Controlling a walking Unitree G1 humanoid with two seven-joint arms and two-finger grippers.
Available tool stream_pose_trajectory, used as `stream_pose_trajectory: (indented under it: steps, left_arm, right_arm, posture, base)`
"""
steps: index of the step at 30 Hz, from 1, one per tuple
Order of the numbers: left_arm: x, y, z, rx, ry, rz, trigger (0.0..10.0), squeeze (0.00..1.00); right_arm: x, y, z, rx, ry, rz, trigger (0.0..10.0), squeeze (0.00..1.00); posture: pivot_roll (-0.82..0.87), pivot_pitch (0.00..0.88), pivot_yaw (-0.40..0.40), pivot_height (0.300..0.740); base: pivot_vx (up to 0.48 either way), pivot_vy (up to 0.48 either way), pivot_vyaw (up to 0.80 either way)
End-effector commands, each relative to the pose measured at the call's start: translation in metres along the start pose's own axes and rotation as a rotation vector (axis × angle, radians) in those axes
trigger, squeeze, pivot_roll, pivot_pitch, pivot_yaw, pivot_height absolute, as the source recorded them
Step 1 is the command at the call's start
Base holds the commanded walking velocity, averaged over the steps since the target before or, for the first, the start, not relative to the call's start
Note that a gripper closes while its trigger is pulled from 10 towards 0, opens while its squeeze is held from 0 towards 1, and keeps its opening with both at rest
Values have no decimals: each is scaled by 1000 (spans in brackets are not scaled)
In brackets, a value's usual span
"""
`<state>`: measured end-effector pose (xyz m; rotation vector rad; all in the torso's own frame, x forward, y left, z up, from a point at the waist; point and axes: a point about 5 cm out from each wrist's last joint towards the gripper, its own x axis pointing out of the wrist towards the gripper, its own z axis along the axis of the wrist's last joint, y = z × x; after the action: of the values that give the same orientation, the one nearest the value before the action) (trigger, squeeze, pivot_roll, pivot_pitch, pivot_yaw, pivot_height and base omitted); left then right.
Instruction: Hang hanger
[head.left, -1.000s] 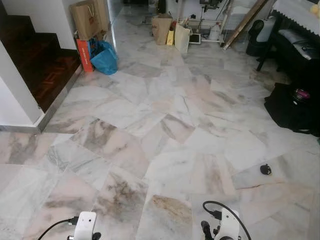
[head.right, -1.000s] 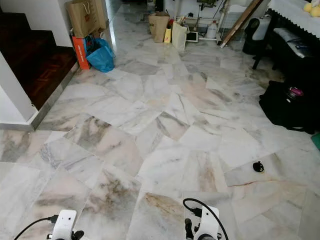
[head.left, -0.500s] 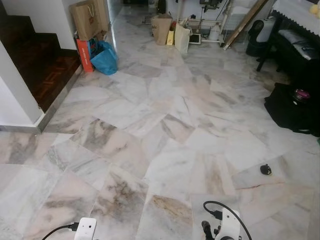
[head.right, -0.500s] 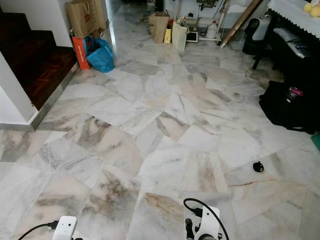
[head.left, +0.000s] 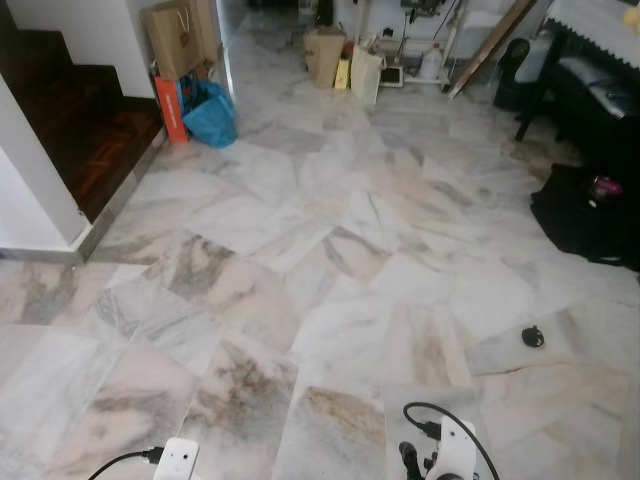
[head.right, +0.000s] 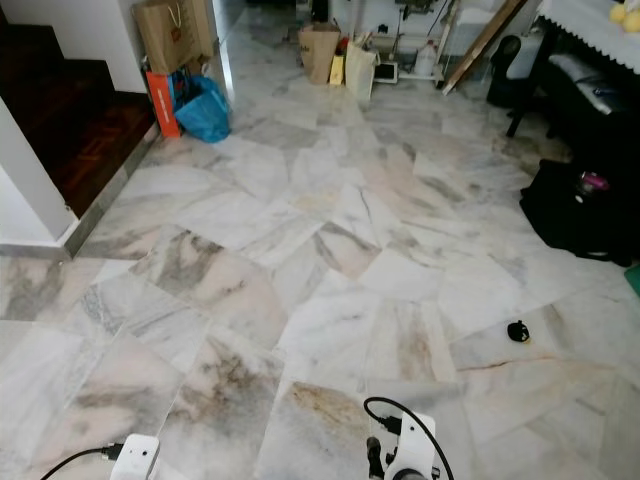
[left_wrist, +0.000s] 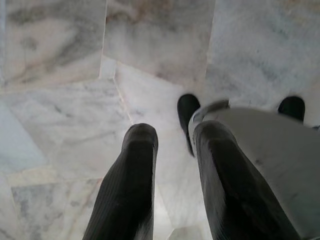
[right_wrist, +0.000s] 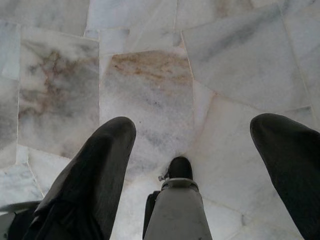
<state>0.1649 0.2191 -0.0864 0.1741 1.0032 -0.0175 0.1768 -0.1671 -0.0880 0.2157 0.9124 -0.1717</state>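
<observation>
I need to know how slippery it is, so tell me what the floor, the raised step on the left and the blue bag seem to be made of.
Floor: looks like polished marble, irregular white slabs with grey and brown veining and a soft sheen.
Raised step: apparently dark varnished wood parquet, showing a block pattern.
Blue bag: probably thin plastic, crumpled and slightly glossy.

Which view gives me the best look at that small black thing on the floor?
The left eye view: the black thing lies at right on the marble floor, unblocked. The right eye view shows it too, equally small. What it is cannot be told.
</observation>
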Motion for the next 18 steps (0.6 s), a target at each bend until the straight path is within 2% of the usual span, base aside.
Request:
stream_pose_trajectory:
  steps: [1, 10, 18]
  left_arm:
    - [-2, 3, -12, 16, 36, 10, 10000, 0]
    - [-3, -4, -19, 20, 59, -6, 10000, 0]
    - [-1, -17, -14, 25, 58, -19, 10000, 0]
  right_arm:
    - [-1, -1, -3, 11, 2, -5, 10000, 0]
    - [-1, -2, -4, 7, 4, -9, 10000, 0]
    - [-1, -3, -2, 12, -6, -4, 10000, 0]
  posture:
    - [76, 0, -21, 740]
    - [80, 0, -25, 740]
    - [80, 0, -31, 740]
  base:
    - [-296, 0, 0]
    - [-300, 0, 0]
    - [-301, 0, 0]
